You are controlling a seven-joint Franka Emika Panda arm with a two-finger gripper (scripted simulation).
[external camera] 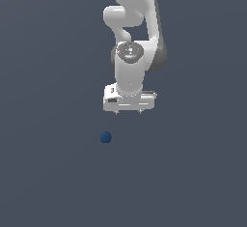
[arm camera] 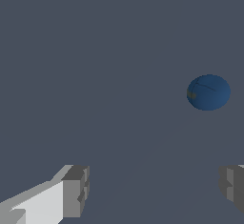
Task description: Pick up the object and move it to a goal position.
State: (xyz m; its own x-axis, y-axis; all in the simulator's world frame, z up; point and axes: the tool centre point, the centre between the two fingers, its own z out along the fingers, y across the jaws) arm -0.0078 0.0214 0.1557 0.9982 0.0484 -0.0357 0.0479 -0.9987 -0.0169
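Approaching the ball (external camera: 105, 137), nothing yet gripped.
Gripper (external camera: 129, 112) is spread wide, empty; it should be centred over the ball before descent.

A ball (external camera: 105, 137) lies alone on the counter (external camera: 48, 173), below and toward the exterior view's left of the arm's gripper (external camera: 128, 112), clear of its spread fingers (arm camera: 76, 192).

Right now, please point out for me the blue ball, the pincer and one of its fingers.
blue ball (external camera: 105, 137): exterior view, middle of the ball.
pincer (arm camera: 155, 189): wrist view, midway between the two fingertips, which stand wide apart.
finger (arm camera: 75, 192): wrist view, grey pad face of one fingertip.
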